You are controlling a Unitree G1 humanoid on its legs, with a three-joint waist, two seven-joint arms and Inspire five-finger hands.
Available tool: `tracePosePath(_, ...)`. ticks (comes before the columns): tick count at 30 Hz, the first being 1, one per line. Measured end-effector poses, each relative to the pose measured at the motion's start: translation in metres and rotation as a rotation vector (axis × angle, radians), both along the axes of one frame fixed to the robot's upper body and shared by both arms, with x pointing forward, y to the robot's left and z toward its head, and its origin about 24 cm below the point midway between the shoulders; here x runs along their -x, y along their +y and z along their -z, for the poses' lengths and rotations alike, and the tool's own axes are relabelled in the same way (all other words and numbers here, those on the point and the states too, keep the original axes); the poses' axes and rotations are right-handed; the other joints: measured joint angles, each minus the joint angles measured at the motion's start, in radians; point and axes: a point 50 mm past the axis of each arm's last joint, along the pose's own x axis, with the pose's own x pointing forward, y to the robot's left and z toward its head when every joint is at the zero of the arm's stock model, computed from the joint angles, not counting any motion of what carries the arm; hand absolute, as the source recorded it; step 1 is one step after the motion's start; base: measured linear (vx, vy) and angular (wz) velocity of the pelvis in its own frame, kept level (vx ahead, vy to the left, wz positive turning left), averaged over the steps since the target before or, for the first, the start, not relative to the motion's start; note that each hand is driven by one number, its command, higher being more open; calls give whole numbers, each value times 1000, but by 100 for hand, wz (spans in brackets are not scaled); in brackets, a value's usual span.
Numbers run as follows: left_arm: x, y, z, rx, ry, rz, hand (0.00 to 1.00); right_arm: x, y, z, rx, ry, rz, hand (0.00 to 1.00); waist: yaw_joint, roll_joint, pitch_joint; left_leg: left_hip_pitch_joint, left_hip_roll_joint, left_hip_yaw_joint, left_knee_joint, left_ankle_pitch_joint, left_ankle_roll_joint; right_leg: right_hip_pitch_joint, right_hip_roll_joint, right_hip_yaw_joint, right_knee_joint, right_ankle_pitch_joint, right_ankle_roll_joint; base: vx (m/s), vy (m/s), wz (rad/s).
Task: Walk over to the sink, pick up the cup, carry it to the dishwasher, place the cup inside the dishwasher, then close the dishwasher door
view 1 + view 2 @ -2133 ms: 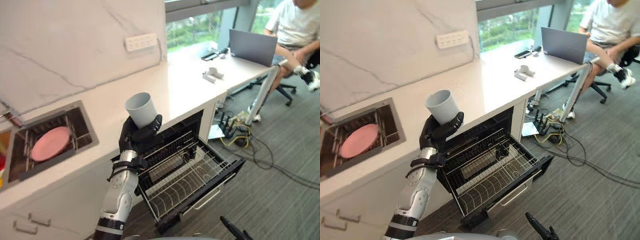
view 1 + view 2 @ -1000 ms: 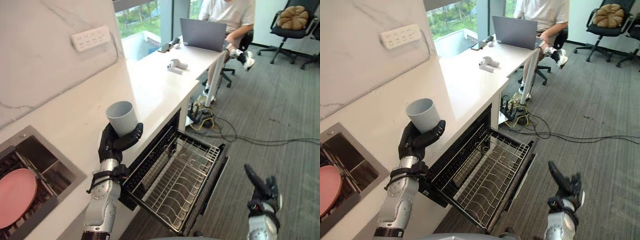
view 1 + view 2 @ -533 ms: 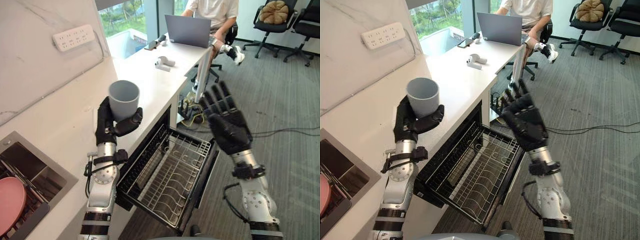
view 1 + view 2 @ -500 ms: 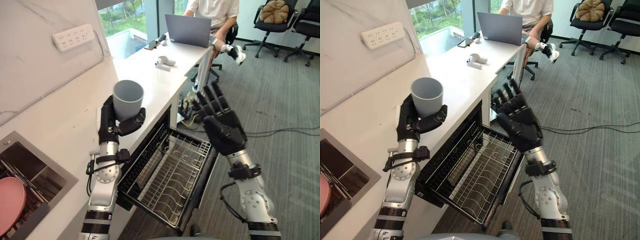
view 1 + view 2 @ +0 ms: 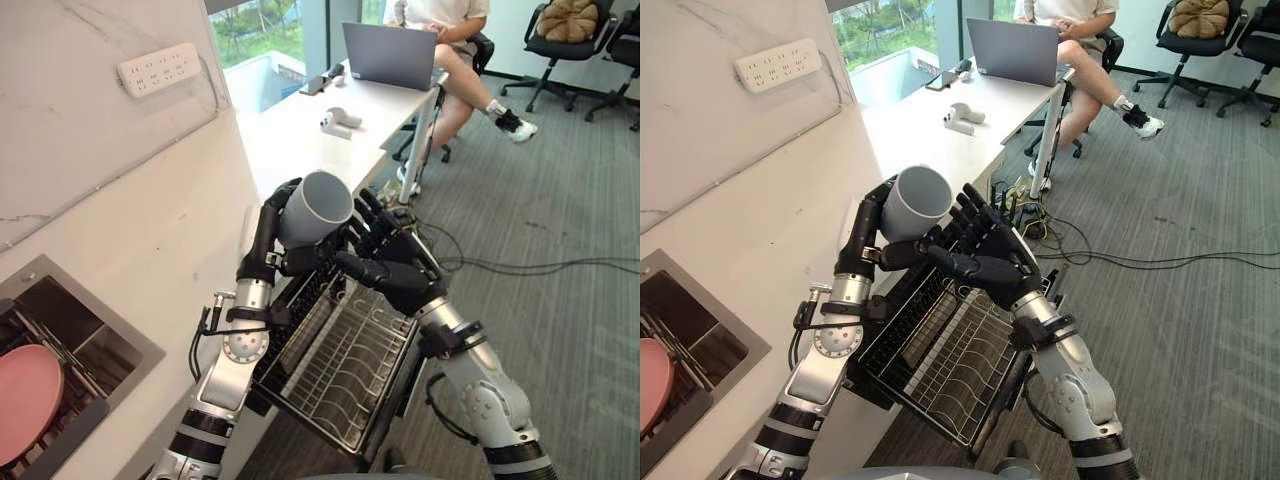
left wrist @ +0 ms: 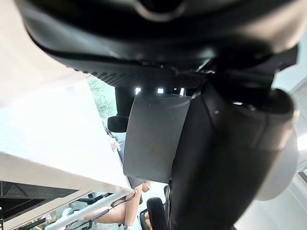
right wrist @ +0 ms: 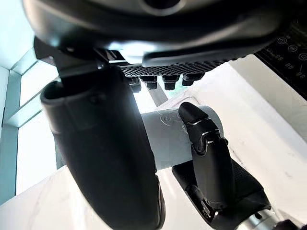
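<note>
Two hands at the cup [image 5: 318, 205], above the open dishwasher [image 5: 345, 372].
The left hand [image 5: 268, 245] had fingers and thumb curled round the grey cup, tilted mouth-outward, apparently ready for loading. The right hand [image 5: 398, 275], fingers straight and spread, stood just beside it holding nothing; contact unconfirmed. The left wrist view confirmed the wrap; the eye views added the dishwasher beneath.

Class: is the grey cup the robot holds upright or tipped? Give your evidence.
Tipped: the cup in the left hand leans over, its open mouth angled sideways rather than straight up.
</note>
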Motion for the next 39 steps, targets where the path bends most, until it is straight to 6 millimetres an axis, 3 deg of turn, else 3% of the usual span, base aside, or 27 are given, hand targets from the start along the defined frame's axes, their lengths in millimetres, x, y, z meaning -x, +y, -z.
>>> tracePosePath(7,2,-14,-1,52,21,43,0,-11,22,-13,37,-5,51,100,1,6,3,-10,0,-23,0,10,0,4,0,-21,0,0,0,-41,-30,9)
tracePosePath(8,2,-15,-2,60,20,43,0,-12,26,-16,47,-11,68,0,2,7,4,-10,-1,-30,0,11,1,8,-1,-28,0,0,-1,-27,-21,13)
tracePosePath(18,4,-24,-9,122,1,52,0,-26,44,-23,74,-30,224,0,22,10,4,-10,-15,-68,-31,43,8,20,-10,-66,0,-1,-1,-43,-12,12)
tracePosePath(26,3,-25,-10,140,3,58,0,-24,51,-25,84,-55,278,0,22,16,0,-10,-15,-80,-36,51,8,25,-10,-78,0,-1,-1,-26,-9,4)
tracePosePath(27,3,-25,-10,140,3,59,100,-24,51,-25,82,-56,282,0,22,16,0,-10,-15,-82,-36,52,8,26,-10,-80,0,-1,-1,-34,-10,9)
tracePosePath(34,7,-34,-8,152,19,113,100,-25,49,-31,94,-101,440,0,34,18,-2,-10,-16,-96,-46,64,8,30,-10,-92,0,0,-3,-38,-7,6)
tracePosePath(39,31,-50,7,160,93,255,100,-36,13,-49,-4,-149,762,0,42,36,-14,-10,-20,-101,-60,72,10,28,-11,-100,0,1,-3,-17,-2,3)
